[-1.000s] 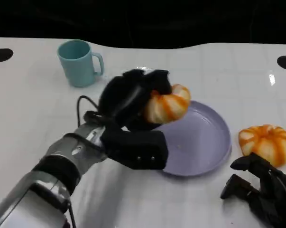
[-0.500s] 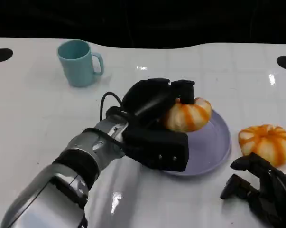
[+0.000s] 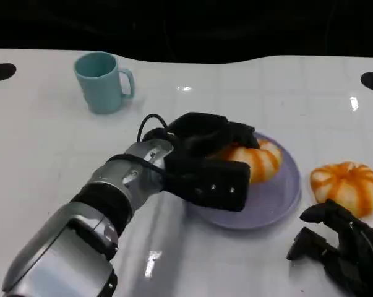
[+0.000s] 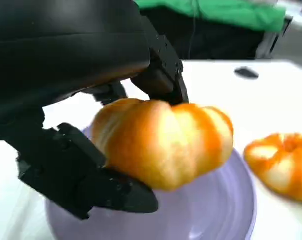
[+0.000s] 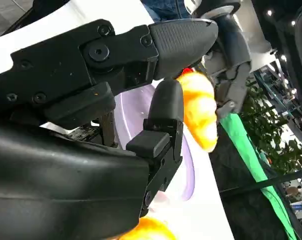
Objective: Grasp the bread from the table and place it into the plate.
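Two breads: one bread (image 3: 257,159) over plate (gripped), second bread (image 3: 346,187) on bench (image 3: 44,154). One plate (image 3: 279,198). One cup (image 3: 101,81). Two hands: left hand (image 3: 205,164), right hand (image 3: 341,250).

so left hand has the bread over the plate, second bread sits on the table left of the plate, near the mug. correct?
Not quite. The left hand does hold the bread over the plate, but the second bread lies right of the plate, far from the mug; see the head view.
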`<state>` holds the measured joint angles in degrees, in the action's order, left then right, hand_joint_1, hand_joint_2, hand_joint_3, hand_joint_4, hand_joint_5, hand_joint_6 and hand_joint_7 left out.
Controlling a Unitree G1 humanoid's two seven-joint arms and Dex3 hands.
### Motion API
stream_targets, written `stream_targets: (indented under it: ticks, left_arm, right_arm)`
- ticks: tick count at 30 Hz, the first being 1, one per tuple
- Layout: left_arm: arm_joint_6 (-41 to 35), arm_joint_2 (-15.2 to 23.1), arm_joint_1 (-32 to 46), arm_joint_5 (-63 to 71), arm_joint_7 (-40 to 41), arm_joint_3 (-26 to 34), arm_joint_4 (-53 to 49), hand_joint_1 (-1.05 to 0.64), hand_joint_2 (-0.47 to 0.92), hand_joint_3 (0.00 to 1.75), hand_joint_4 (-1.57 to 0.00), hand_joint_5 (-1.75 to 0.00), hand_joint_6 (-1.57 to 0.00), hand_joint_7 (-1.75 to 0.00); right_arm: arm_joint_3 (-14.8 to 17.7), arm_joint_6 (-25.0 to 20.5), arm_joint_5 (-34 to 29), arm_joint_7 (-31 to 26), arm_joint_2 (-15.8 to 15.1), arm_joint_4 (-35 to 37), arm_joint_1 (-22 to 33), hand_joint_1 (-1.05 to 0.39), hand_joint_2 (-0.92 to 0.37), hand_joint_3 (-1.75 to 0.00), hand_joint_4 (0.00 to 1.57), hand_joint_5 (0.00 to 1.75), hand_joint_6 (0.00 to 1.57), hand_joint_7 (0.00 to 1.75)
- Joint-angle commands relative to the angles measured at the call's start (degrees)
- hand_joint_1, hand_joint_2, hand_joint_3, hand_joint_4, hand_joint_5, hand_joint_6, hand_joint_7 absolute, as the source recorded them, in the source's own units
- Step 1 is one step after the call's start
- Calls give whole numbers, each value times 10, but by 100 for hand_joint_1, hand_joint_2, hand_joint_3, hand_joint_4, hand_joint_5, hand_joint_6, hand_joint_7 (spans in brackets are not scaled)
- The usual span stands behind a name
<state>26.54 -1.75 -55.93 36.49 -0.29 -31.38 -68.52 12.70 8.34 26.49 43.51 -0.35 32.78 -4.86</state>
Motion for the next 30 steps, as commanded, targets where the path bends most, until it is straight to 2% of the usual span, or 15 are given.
stream_targets:
  ticks: [1,3,4,6,17,22,30]
  left_arm:
    - [-13,13,-22,4,-27,-4,14,-96,92,61,-9,-25,-20,0]
    - [-17,16,-23,7,-32,-8,16,-99,92,67,-6,-23,-17,0]
    - [-19,18,-25,9,-36,-9,16,-103,92,78,-3,-22,-15,-1]
    - [-23,20,-26,9,-40,-11,16,-104,92,85,-1,-22,-13,-1]
    - [-25,21,-26,7,-41,-12,18,-105,92,89,0,-22,-13,-1]
    - [26,49,7,-60,-71,43,52,-105,92,86,0,-23,-12,0]
    - [50,64,74,-195,-197,124,115,-105,92,82,-1,-26,-12,0]
  right_arm:
    - [4,1,1,-5,-2,1,9,-50,-92,-22,68,147,62,117]
    - [4,4,-2,-9,-1,0,10,-50,-92,-22,68,147,62,117]
    - [3,4,-2,-9,-1,1,10,-51,-92,-22,69,147,62,117]
    - [3,4,-2,-8,-2,1,9,-51,-92,-22,69,148,62,117]
    - [2,4,-2,-7,-2,1,9,-51,-92,-23,68,149,61,118]
    - [3,7,-1,-7,-2,3,8,-49,-92,-24,67,149,60,117]
    - [3,9,-4,-8,-4,4,7,-51,-92,-23,67,149,61,116]
